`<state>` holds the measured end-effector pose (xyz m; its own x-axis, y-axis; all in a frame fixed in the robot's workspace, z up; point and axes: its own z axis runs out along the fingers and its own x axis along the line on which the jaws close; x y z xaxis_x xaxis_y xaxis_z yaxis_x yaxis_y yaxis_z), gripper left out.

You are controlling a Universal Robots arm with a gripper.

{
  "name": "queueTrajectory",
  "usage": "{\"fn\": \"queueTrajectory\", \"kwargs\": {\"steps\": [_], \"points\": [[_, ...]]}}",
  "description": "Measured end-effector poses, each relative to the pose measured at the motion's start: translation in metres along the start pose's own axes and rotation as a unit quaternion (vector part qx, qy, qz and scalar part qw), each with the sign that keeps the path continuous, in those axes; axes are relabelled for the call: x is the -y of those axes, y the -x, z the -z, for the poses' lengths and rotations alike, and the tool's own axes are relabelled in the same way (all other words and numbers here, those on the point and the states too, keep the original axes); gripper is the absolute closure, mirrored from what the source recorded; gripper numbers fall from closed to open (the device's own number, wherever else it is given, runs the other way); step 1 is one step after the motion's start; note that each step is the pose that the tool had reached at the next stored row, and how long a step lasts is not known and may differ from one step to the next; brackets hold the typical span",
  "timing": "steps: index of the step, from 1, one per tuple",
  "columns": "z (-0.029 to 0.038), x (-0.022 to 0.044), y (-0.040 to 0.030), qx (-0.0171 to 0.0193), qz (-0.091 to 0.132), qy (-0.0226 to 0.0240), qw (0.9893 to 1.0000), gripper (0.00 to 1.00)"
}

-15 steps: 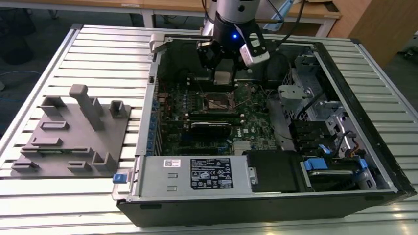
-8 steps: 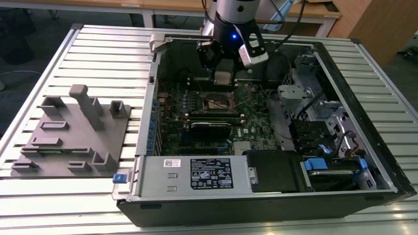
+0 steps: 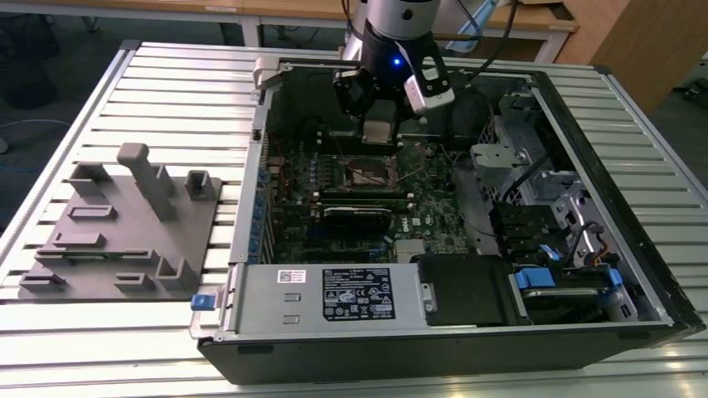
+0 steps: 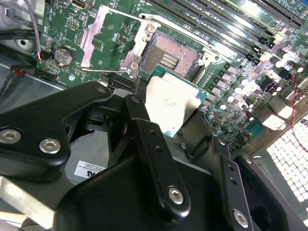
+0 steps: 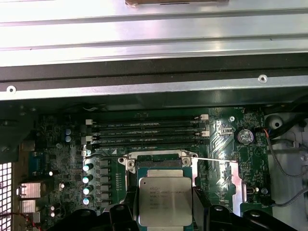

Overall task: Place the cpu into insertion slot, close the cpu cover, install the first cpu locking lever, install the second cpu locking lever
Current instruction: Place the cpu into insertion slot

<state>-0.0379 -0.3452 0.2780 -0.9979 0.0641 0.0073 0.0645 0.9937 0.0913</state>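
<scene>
My gripper (image 3: 377, 126) hangs inside the open computer case, shut on the cpu (image 3: 376, 133). The cpu (image 4: 172, 102) is a flat silvery square held by its edges between the black fingers (image 4: 138, 126) in both wrist views. It hovers close above the motherboard, just beside the insertion slot (image 4: 168, 57), whose brownish contact field lies bare. In the first wrist view the cpu (image 5: 165, 199) covers part of the insertion slot (image 5: 159, 167). The cpu cover (image 4: 97, 37) is swung open and lies back beside the slot. A thin locking lever (image 5: 216, 160) stands free across the cover (image 5: 226, 180).
The case (image 3: 619, 91) lies open on a slatted metal table (image 3: 177, 91). A grey fixture block (image 3: 122, 224) sits at the exterior view's left. Long memory slots (image 5: 144, 132), a black card (image 3: 356, 217), the power supply (image 3: 332, 292) and drive cages (image 3: 553, 215) surround the socket.
</scene>
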Motion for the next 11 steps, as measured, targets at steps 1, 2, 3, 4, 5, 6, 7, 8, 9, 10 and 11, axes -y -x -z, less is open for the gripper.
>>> {"fn": "queueTrajectory", "kwargs": {"steps": [1, 2, 3, 4, 5, 6, 7, 8, 9, 10, 11], "points": [[0.0, 0.0, 0.0, 0.0, 0.0, 0.0, 1.0, 0.46], [0.0, 0.0, 0.0, 0.0, 0.0, 0.0, 1.0, 0.46], [0.0, 0.0, 0.0, 0.0, 0.0, 0.0, 1.0, 0.46], [0.0, 0.0, 0.0, 0.0, 0.0, 0.0, 1.0, 0.46], [-0.0001, 0.0, 0.0, 0.0001, -0.002, 0.0, 1.0, 0.46], [-0.0002, 0.0, 0.0, 0.0004, -0.004, 0.0, 1.0, 0.46], [-0.0004, 0.0, 0.0, 0.0007, -0.008, 0.0, 1.0, 0.46], [-0.0005, 0.0001, 0.0, 0.0011, -0.012, 0.0001, 0.9999, 0.46], [-0.0006, 0.0001, 0.0, 0.0015, -0.016, 0.0001, 0.9999, 0.46], [-0.0006, 0.0001, 0.0, 0.0017, -0.02, 0.0001, 0.9998, 0.46], [-0.0006, 0.0001, 0.0, 0.0018, -0.02, 0.0001, 0.9998, 0.46]]}}
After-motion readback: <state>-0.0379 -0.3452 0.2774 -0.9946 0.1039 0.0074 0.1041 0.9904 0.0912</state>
